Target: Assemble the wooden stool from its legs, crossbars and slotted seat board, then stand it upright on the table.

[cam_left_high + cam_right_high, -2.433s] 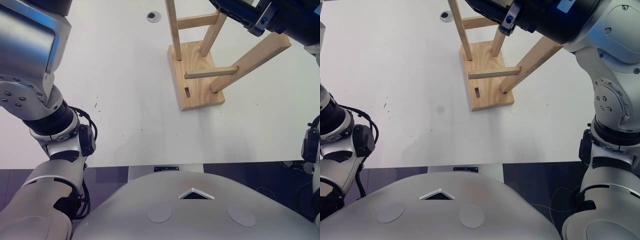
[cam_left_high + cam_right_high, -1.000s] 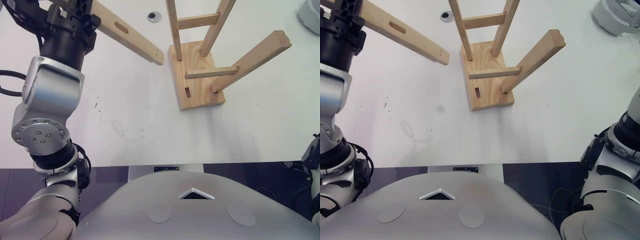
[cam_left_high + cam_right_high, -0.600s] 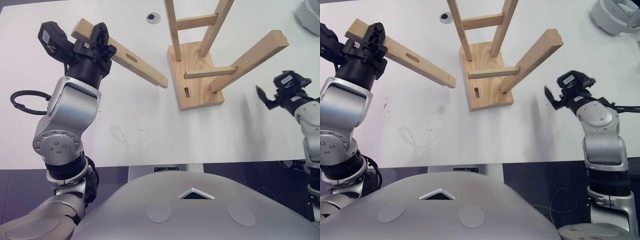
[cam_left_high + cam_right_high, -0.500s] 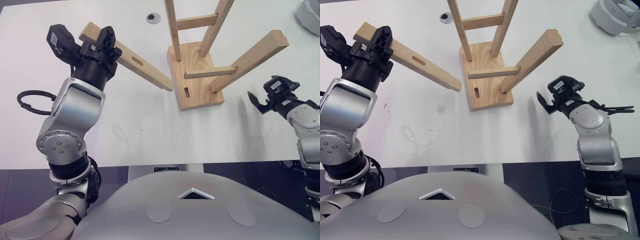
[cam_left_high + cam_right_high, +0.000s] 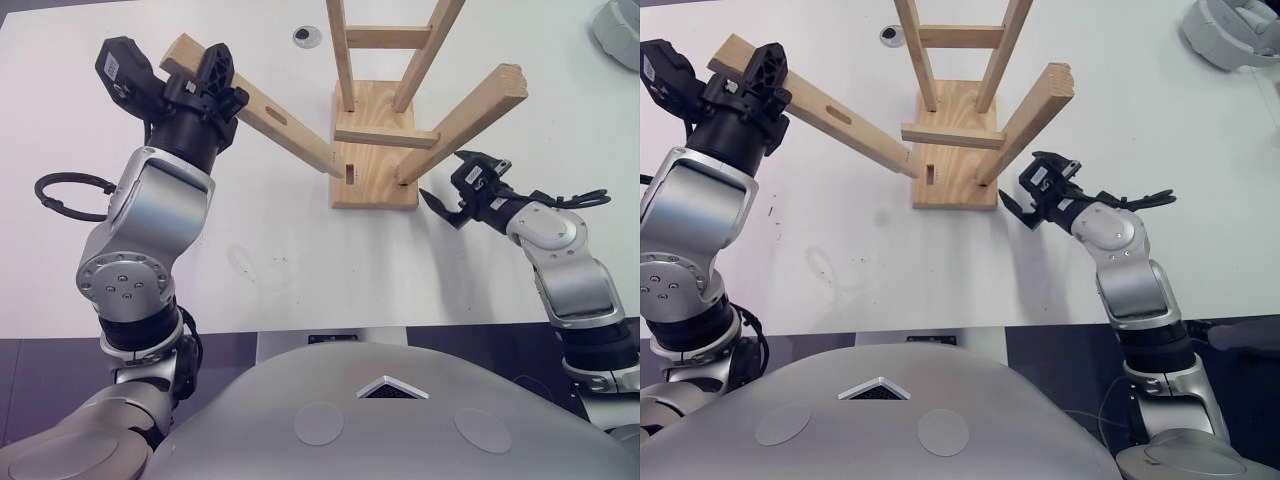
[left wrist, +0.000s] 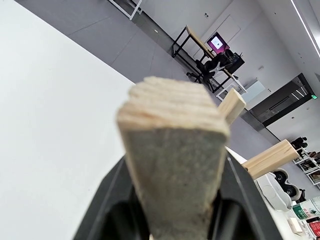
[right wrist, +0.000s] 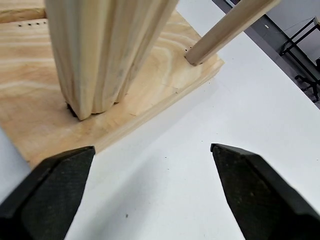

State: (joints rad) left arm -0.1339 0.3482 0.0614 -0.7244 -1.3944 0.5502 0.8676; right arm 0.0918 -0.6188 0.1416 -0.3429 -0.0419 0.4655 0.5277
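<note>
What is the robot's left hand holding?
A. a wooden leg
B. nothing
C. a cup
A: the left hand is shut on a leg, whose far end reaches the seat.

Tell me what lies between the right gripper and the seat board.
Bare white table; the right wrist view shows it between the right gripper and the seat board.
</note>
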